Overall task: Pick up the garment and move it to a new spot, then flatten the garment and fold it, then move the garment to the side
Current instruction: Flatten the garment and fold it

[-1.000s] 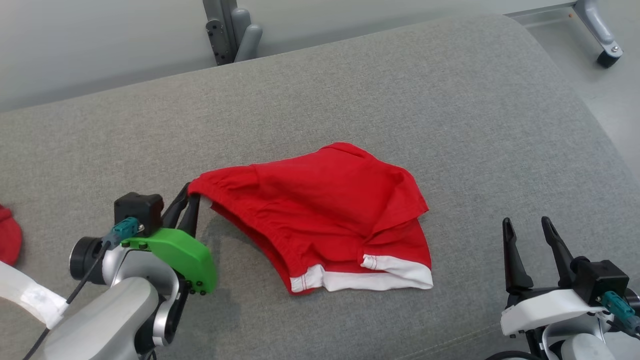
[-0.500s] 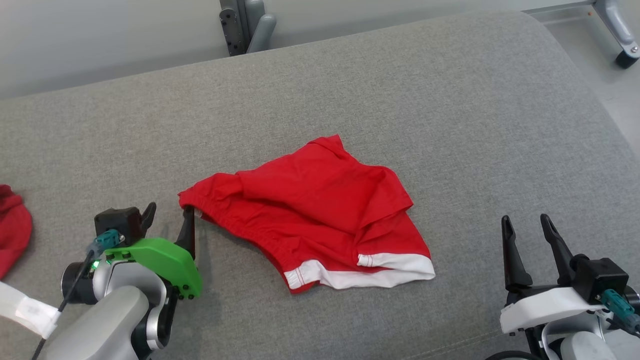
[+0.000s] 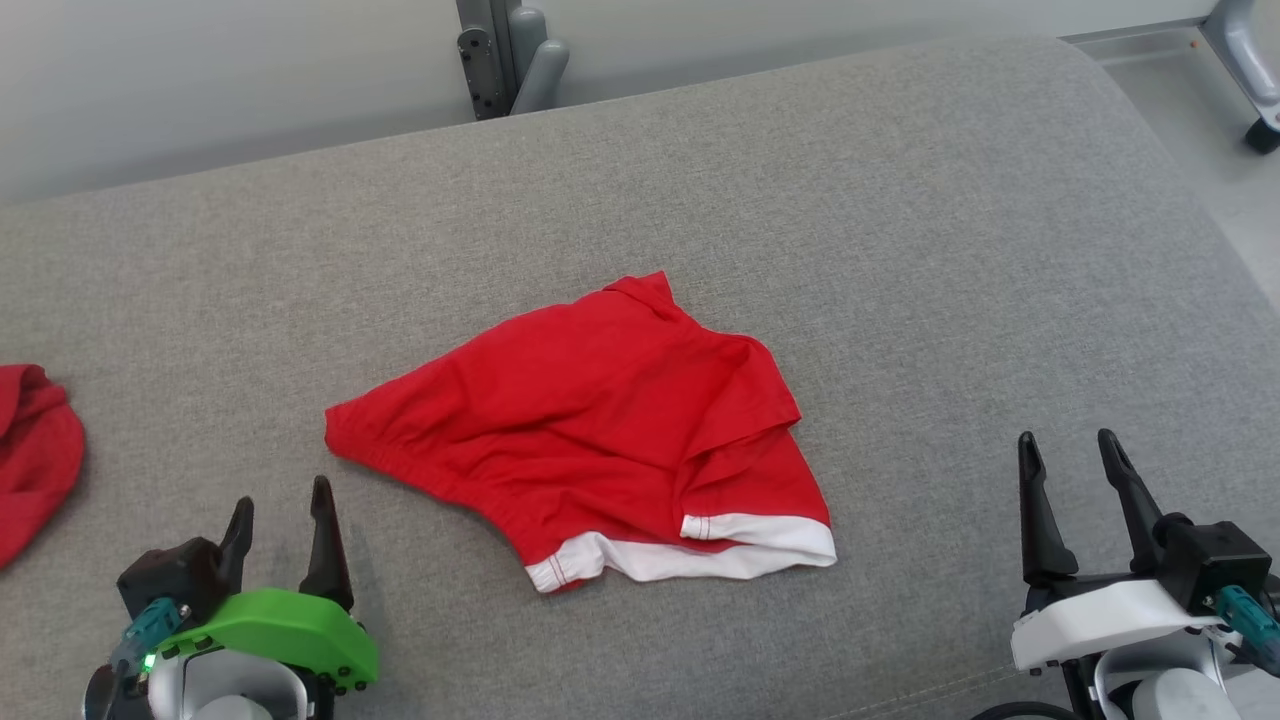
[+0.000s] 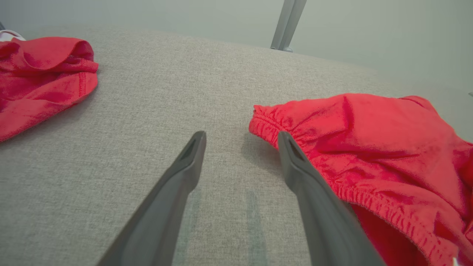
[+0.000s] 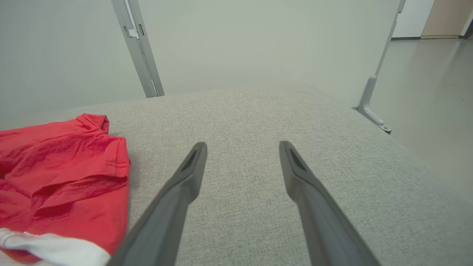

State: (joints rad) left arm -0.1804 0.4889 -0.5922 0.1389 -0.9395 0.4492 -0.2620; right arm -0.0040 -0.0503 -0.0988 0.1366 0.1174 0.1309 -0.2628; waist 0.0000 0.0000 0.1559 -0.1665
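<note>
shorts point(image 3: 590, 430): red, lying rumpled mid-cushion point(image 3: 900, 250)
left gripper point(image 3: 282, 495): jaws wide apart, holding nothing, near the waistband corner
right gripper point(image 3: 1066, 437): jaws spread too, empty, well off to the side

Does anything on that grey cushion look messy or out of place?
The red garment lies rumpled in the middle, one flap folded over its white-hemmed part. Another red cloth sits bunched at the far left.

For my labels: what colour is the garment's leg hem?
White hem on the red garment; head view shows it best.
</note>
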